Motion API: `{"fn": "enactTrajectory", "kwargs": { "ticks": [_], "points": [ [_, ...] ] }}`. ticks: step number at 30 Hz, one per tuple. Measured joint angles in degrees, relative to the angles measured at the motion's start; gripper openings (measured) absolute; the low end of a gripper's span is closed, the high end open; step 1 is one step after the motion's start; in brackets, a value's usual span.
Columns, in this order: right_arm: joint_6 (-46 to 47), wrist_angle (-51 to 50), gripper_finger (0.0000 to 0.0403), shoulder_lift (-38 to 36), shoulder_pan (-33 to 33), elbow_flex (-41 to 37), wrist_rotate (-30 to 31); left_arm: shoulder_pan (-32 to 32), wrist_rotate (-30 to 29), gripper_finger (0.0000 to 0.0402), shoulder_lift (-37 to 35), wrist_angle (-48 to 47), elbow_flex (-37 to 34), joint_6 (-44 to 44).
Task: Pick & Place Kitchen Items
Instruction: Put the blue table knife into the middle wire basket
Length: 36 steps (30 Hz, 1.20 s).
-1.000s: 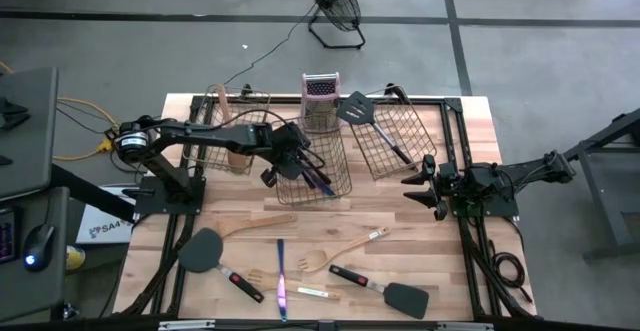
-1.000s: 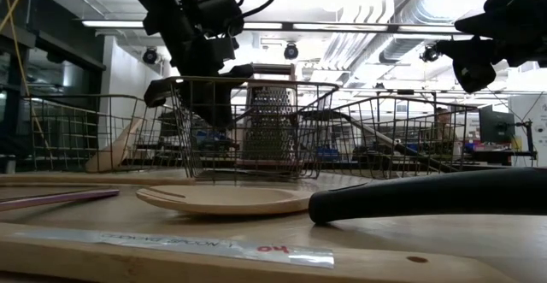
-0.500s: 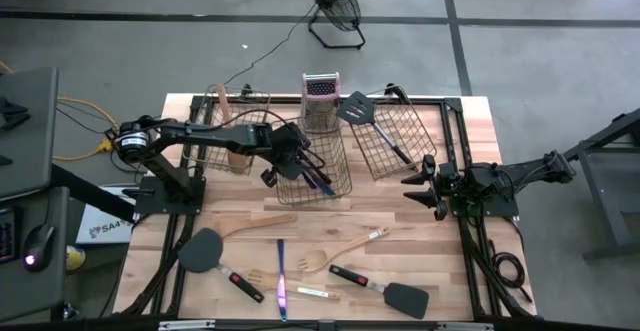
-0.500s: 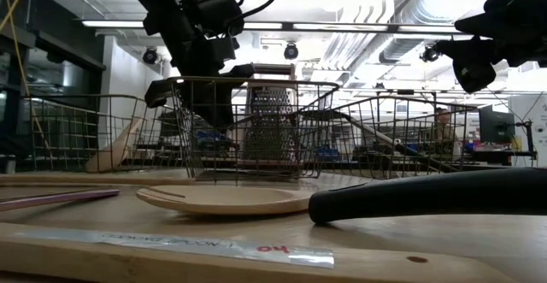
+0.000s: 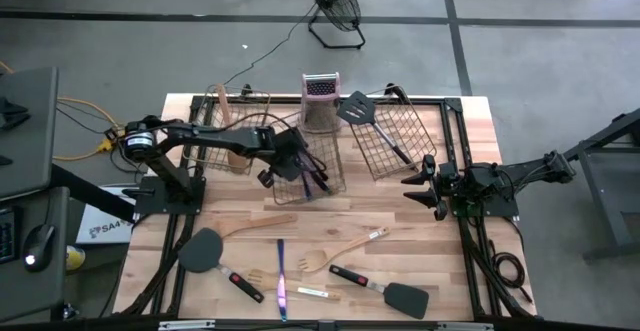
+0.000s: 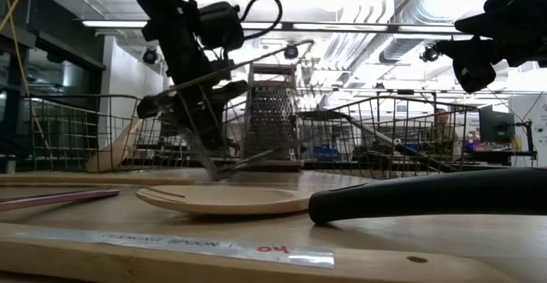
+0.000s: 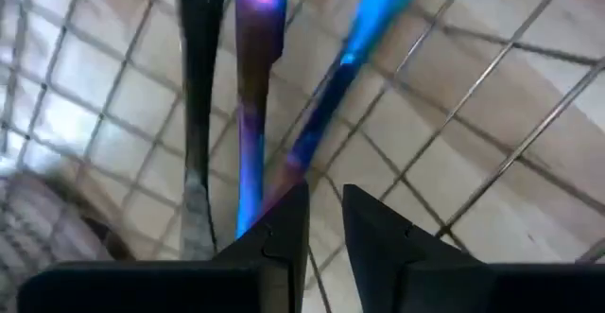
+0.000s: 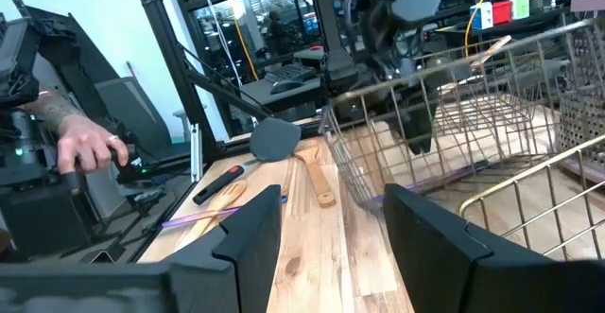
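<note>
Right now the left gripper (image 5: 277, 161) is down inside the middle wire basket (image 5: 335, 171), and that basket stands tilted, one side lifted off the table (image 5: 470, 141), as the low view shows. From the wrist camera its two fingers (image 7: 279, 233) stand nearly pressed together with only a thin slit between them, close to the iridescent purple-blue cutlery (image 7: 260, 86) lying on the mesh floor; I cannot tell whether they pinch anything. The right gripper (image 5: 420, 193) waits at the table's right side, its fingers spread and holding nothing. Beside the tilted basket, another basket (image 5: 215, 106) holds a pale wooden utensil (image 5: 226, 106), and a third (image 5: 420, 131) carries a black spatula (image 5: 362, 111). The box grater (image 5: 319, 93) stands upright behind the middle basket. Near the front edge lie two more black spatulas (image 5: 203, 251), (image 5: 400, 296), a wooden spoon (image 5: 258, 224), a wooden fork (image 5: 335, 253) and one purple-blue piece (image 5: 281, 276). In the right wrist view, a person's hand (image 8: 90, 147) shows beyond the table.
</note>
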Motion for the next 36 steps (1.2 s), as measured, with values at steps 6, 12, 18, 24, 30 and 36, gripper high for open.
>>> {"fn": "enactTrajectory", "kwargs": {
  "ticks": [6,12,18,24,30,36],
  "points": [
    [0.0,0.0,0.018,0.0,0.0,0.0,0.0,0.0,-1.9,0.0065,-1.3,0.0,0.3,-2.4],
    [0.0,0.0,0.018,0.0,0.0,0.0,0.0,0.0,-3.4,0.0065,-2.3,-0.2,2.3,-3.2],
    [0.0,0.0,0.018,0.0,0.0,0.0,0.0,0.0,-3.9,0.0065,-2.9,-2.4,5.7,-3.8],
    [0.0,0.0,0.018,0.0,0.0,0.0,0.0,0.0,-4.4,0.0065,-2.9,-5.8,10.3,-5.7],
    [0.0,0.0,0.018,0.0,0.0,0.0,0.0,0.0,-4.3,0.0065,-3.0,-13.6,18.1,-12.9],
    [0.0,0.0,0.018,0.0,0.0,0.0,0.0,0.0,-4.2,0.0065,-3.0,-23.8,26.4,-29.5]
  ]
}}
